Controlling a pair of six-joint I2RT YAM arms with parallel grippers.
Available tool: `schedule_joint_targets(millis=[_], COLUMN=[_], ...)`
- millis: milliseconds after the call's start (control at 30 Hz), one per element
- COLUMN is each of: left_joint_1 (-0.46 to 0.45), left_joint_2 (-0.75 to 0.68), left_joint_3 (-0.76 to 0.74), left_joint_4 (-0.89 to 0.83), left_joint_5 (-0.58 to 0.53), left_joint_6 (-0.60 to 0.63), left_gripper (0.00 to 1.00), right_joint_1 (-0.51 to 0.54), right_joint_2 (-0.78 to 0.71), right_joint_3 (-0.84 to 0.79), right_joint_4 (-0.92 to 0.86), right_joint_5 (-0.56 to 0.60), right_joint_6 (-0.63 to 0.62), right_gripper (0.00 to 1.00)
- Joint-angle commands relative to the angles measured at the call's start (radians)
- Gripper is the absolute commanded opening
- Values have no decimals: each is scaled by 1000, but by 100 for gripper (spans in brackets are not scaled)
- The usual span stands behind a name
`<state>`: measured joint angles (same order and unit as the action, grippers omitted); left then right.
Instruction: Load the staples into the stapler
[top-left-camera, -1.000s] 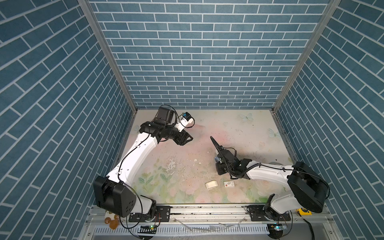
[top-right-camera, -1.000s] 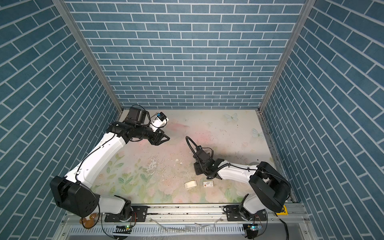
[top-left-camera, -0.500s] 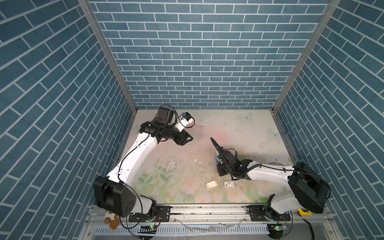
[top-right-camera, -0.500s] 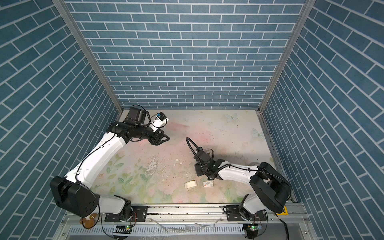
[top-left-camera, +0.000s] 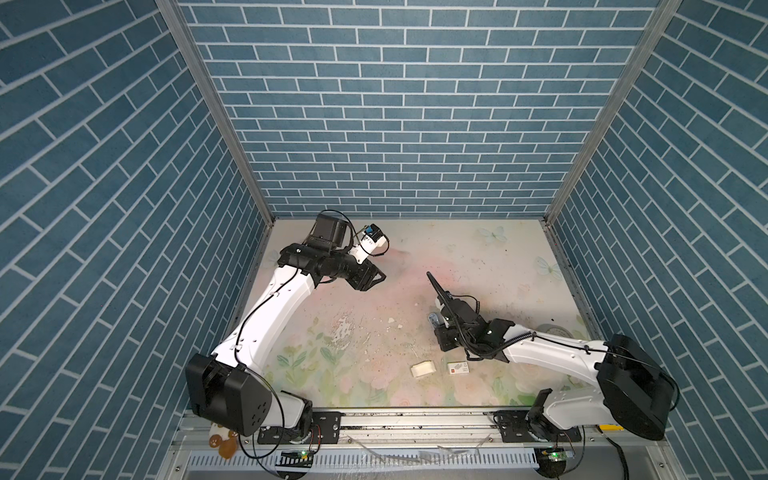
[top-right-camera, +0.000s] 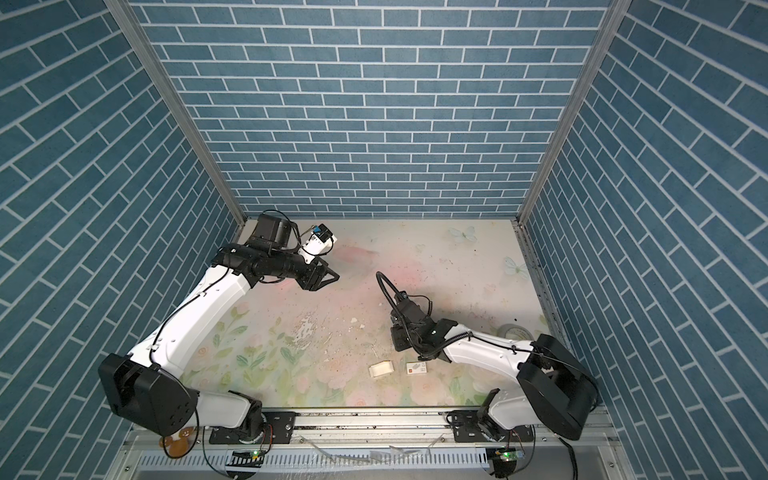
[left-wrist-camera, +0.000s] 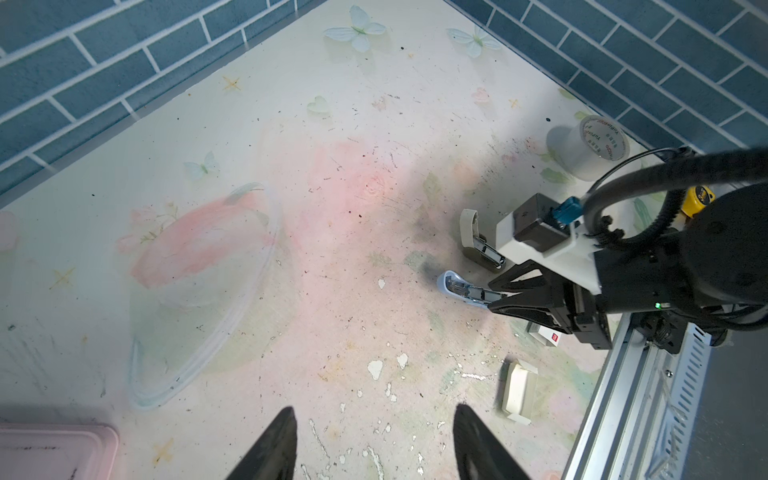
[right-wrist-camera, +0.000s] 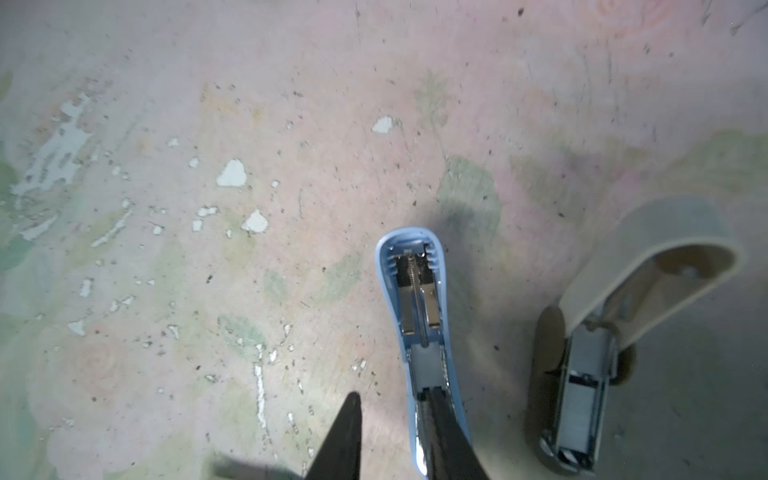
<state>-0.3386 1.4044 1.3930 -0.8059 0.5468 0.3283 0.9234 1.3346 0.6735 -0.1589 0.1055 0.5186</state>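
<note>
Blue stapler (right-wrist-camera: 415, 291), one of two, lies open; beige stapler (right-wrist-camera: 648, 257) just beside it. Right claw (right-wrist-camera: 392, 395) parted, one finger (right-wrist-camera: 440, 424) on it; left claw (left-wrist-camera: 374, 409) wide, empty, well apart. Staples: cannot tell where.

Table (top-left-camera: 374, 249) layout, right half.
First stapler (right-wrist-camera: 419, 299) lies beside second stapler (right-wrist-camera: 623, 307); before them, card tray (top-left-camera: 423, 369) sits left of sleeve (top-left-camera: 458, 368); tape roll (top-left-camera: 555, 331) farther right.

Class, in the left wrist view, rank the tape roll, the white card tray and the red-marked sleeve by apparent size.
1. Tape roll, clearly largest.
2. White card tray.
3. Red-marked sleeve, smallest as seen, but mostly hidden behind the right tool, so its full size is unsure.
</note>
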Motion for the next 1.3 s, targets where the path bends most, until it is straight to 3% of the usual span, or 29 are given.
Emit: schedule_joint_targets(millis=[0,367,900,1267], left_joint_1=[8,19,46,53], left_joint_2=[-21,-44,-65,-92], left_joint_3=[38,39,28,0], left_joint_4=[-25,-89,-111,-111], left_joint_5=[10,74,84,79], left_joint_6=[19,82,94,91], left_gripper=[62,67,67,67], right_joint_1=[-9,-39,-43,-47], right_joint_2=[-19,110,188,217], right_joint_3=[38,74,100,99], right_joint_4=[-96,-111,-122,-101], right_joint_5=[36,-68,-10,-16], right_joint_6=[-23,-12,-43,-78], right_gripper=[35,41,41,33])
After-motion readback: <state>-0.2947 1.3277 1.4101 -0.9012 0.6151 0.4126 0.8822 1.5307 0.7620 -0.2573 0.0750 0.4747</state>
